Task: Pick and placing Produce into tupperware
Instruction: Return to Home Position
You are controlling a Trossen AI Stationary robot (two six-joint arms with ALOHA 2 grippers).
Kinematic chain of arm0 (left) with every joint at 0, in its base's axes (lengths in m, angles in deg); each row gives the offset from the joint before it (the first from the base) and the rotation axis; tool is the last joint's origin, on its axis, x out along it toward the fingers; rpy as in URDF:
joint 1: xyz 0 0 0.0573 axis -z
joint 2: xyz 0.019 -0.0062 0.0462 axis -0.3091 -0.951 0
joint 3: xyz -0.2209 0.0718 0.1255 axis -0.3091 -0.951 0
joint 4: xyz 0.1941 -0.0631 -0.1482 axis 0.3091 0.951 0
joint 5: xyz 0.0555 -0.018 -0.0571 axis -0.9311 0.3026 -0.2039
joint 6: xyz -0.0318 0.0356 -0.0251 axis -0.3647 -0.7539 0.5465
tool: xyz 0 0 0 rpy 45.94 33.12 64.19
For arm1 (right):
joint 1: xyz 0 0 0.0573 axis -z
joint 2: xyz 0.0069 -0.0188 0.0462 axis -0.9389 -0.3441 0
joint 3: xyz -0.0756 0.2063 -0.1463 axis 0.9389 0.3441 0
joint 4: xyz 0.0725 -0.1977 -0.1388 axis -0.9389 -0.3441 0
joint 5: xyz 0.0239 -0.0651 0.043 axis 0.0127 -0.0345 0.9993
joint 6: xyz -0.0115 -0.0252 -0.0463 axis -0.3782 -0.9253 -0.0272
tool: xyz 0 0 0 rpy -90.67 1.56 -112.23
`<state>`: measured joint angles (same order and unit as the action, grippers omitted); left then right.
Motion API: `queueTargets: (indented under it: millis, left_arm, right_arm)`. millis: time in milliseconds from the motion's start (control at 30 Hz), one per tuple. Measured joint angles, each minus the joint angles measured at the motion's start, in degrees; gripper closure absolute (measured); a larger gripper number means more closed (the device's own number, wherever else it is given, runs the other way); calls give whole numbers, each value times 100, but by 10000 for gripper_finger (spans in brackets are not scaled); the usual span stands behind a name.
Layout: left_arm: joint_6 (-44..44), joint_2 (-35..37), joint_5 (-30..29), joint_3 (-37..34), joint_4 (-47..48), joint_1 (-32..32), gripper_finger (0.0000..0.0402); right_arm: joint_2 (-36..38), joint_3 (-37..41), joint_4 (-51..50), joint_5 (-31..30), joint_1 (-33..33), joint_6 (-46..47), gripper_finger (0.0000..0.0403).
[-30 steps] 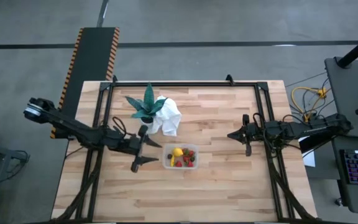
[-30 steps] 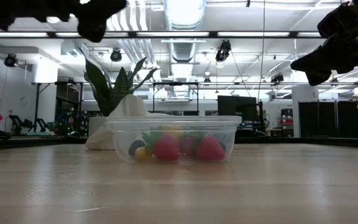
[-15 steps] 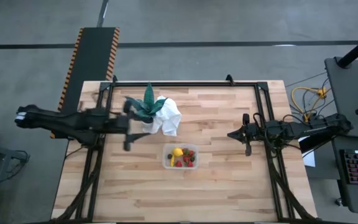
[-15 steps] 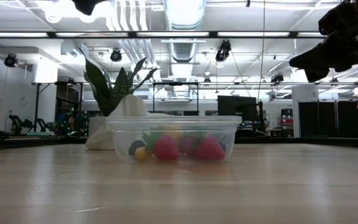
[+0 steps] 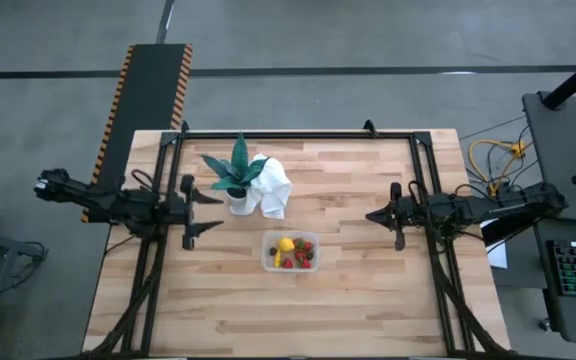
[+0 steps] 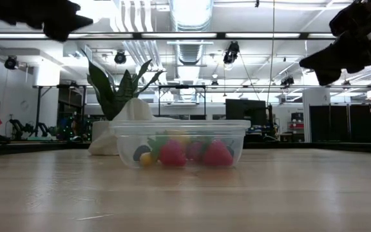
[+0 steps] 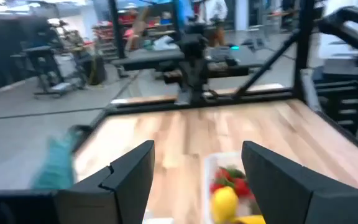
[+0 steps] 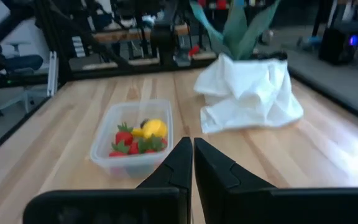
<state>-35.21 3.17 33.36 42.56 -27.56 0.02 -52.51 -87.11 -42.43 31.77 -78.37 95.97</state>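
The clear tupperware (image 5: 290, 251) stands on the wooden table, a little right of centre and toward the near side. In it lie the produce: a yellow lemon (image 5: 285, 244), red strawberries (image 5: 306, 249) and a yellow-orange piece (image 5: 278, 258). It also shows in the low view (image 6: 180, 144), the left wrist view (image 7: 229, 186) and the right wrist view (image 8: 135, 137). My left gripper (image 5: 192, 213) is open and empty above the table's left edge, left of the tupperware. My right gripper (image 5: 383, 216) is shut and empty above the table's right side.
A green spiky potted plant (image 5: 234, 170) and a white cloth (image 5: 270, 187) stand behind the tupperware toward the far side. A black frame (image 5: 298, 133) runs along the table's far, left and right edges.
My left gripper has drawn back from beside the tupperware toward the table's left edge, swinging toward the far side midway. It stays open and empty. The tupperware and produce have kept still.
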Motion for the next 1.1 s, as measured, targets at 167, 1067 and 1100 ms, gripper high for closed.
queueTargets:
  millis: [167, 1067, 1100]
  left_arm:
    - [189, 289, 1004, -667, -980, 7, 174]
    - [-116, 1213, 440, -1011, -718, -265, 174]
    - [-116, 1193, 436, -1011, -722, -265, 174]
  right_arm:
    - [2, 0, 562, 0, 0, -284, 394]
    - [1432, -392, -320, 469, 26, -1107, 394]
    - [1427, -387, -321, 553, 26, -1004, 394]
